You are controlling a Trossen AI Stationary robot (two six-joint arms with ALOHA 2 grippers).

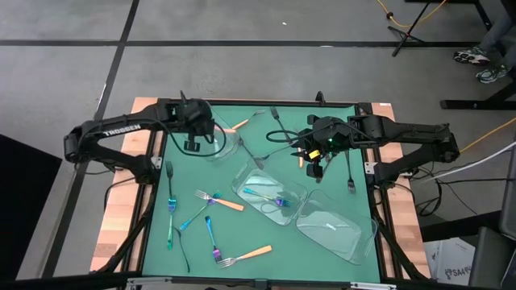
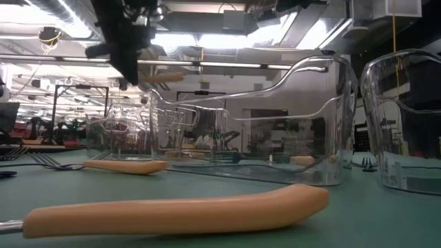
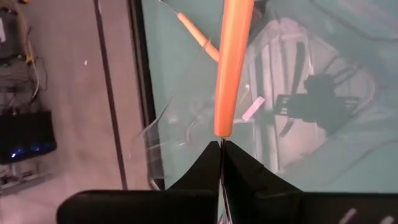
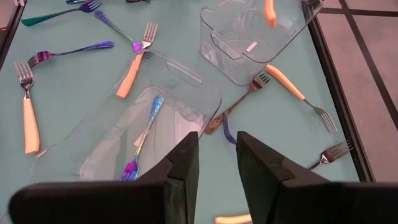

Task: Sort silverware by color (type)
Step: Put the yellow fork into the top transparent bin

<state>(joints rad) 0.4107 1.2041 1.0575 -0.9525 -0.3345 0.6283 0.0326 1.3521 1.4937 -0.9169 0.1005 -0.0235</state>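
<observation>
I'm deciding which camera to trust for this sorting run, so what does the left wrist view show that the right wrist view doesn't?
Only the left wrist view shows the left gripper shut on an orange-handled utensil, hanging over a clear tray, with the floor beside the table.

Only the right wrist view shows the right gripper, its fingers apart with nothing visible between them, above the tray holding an iridescent fork, plus iridescent and orange-handled forks loose on the green mat.

Both show the tray near the left arm and an orange-handled fork lying beside it.
</observation>
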